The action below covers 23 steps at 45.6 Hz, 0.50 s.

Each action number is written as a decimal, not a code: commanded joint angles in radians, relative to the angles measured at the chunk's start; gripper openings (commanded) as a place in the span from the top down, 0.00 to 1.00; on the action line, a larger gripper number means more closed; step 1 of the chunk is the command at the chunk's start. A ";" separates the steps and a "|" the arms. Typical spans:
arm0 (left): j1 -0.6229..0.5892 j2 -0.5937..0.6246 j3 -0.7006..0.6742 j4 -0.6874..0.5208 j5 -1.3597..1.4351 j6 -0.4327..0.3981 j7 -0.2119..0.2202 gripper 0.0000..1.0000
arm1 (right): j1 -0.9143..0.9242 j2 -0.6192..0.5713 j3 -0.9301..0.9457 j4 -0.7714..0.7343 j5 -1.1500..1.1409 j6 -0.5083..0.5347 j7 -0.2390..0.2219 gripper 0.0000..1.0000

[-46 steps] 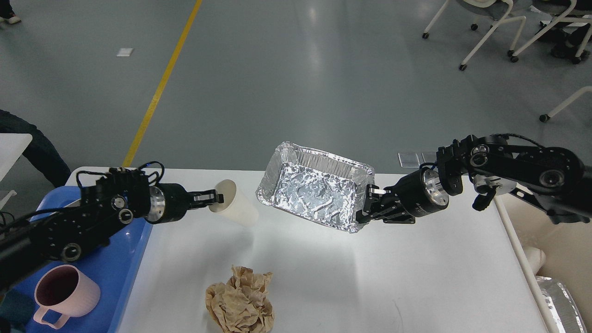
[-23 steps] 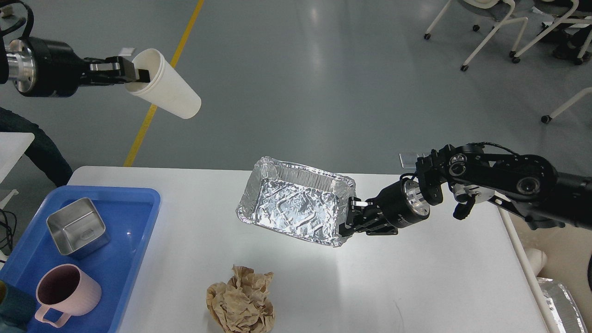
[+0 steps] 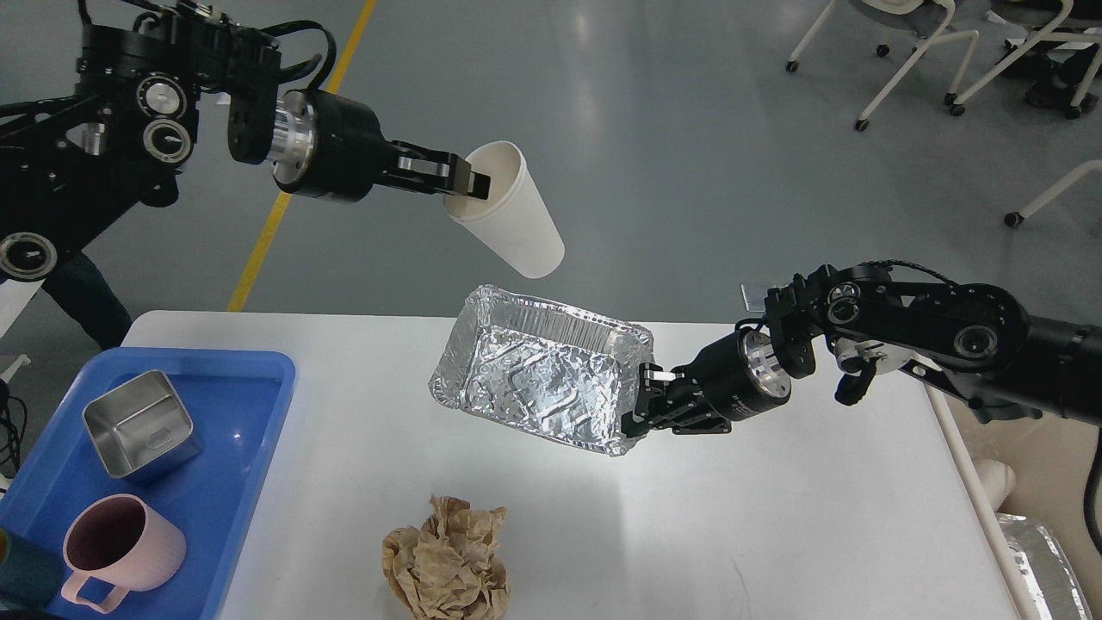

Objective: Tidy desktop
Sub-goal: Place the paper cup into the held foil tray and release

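On the left a blue plastic tray (image 3: 250,413) sits on the wide white rectangular desktop (image 3: 775,517). Above, the left gripper (image 3: 469,182) pinches the rim of a tilted white paper cup (image 3: 515,215). Further right, the right gripper (image 3: 641,405) clamps the edge of a crinkled silver foil tray (image 3: 534,370).

Bare desktop (image 3: 775,517) right of crumpled paper (image 3: 448,560)

Single head view, looking forward and down over the white surface (image 3: 775,534) from its near edge, grey floor (image 3: 654,155) beyond.
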 commanded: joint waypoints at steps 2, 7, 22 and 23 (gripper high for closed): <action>-0.019 -0.069 0.083 0.000 0.007 -0.005 -0.002 0.97 | -0.004 0.001 0.000 -0.001 -0.002 0.000 0.000 1.00; -0.022 -0.106 0.143 -0.001 0.038 -0.002 -0.002 0.97 | -0.004 0.001 0.000 -0.001 -0.002 0.000 0.000 1.00; 0.027 -0.163 0.177 -0.001 0.149 0.018 0.001 0.97 | -0.002 -0.004 0.014 0.001 -0.002 0.000 0.000 1.00; 0.032 -0.166 0.182 -0.001 0.156 0.021 0.000 0.97 | -0.001 -0.004 0.014 0.001 -0.002 0.000 0.000 1.00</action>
